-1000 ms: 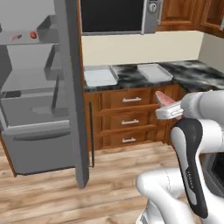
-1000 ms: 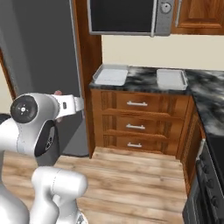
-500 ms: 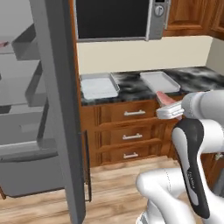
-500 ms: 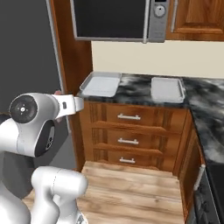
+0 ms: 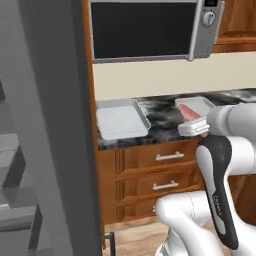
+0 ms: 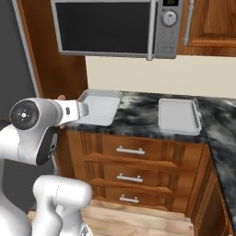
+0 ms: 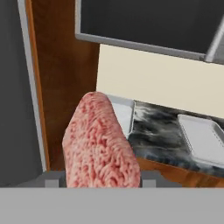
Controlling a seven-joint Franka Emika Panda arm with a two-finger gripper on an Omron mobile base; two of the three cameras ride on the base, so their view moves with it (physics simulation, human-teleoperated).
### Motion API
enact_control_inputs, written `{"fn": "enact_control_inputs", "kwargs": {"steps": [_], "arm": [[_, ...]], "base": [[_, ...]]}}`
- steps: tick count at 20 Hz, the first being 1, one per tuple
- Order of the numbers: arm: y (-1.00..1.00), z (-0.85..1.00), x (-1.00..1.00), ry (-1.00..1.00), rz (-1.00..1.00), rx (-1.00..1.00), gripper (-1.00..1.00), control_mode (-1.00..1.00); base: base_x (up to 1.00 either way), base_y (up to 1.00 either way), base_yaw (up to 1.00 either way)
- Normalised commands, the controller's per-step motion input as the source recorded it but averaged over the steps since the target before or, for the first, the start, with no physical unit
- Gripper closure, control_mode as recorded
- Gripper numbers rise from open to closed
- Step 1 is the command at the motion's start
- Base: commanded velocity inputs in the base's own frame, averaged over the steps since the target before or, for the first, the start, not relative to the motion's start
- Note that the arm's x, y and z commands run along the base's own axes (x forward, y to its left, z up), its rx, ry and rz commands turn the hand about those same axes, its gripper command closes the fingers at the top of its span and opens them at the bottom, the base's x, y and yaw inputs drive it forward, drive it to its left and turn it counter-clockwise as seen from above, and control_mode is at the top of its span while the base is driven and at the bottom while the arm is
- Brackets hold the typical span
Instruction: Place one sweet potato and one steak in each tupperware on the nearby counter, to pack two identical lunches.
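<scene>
My gripper [image 7: 101, 177] is shut on a steak [image 7: 100, 144], a pale pink-red slab that stands up between the fingers. In the left base view the steak [image 5: 188, 112] sticks out of the hand in front of the right tupperware [image 5: 200, 104]. The left tupperware [image 5: 120, 119] lies to its left on the marbled counter [image 5: 162, 116]. From the right base view, both tupperware [image 6: 99, 107] [image 6: 179, 116] look bare, and the steak [image 6: 60, 97] peeks out behind the arm's joint. The sweet potato is out of view.
A microwave [image 6: 110, 27] hangs above the counter. The grey fridge door [image 5: 45, 125] stands close at the left, beside a wooden side panel [image 6: 55, 69]. Brown drawers [image 6: 133, 161] with silver handles sit under the counter.
The base has driven closer to the counter, so the whole picture shifted: the fridge slid off to the left and the trays grew larger. The steak stays in the gripper.
</scene>
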Motion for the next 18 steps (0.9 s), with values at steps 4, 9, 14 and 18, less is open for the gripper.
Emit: {"fn": "enact_control_inputs", "kwargs": {"steps": [4, 9, 14, 18], "arm": [[0.0, 0.0, 0.0, 0.0, 0.0, 0.0, 1.0, 1.0], [0.0, 0.0, 0.0, 0.0, 0.0, 0.0, 1.0, 1.0], [0.0, 0.0, 0.0, 0.0, 0.0, 0.0, 1.0, 1.0], [0.0, 0.0, 0.0, 0.0, 0.0, 0.0, 1.0, 1.0]], "base": [[0.82, -0.1, 0.0], [0.62, -0.04, 0.0], [0.32, 0.0, 0.0], [0.46, 0.0, 0.0]]}}
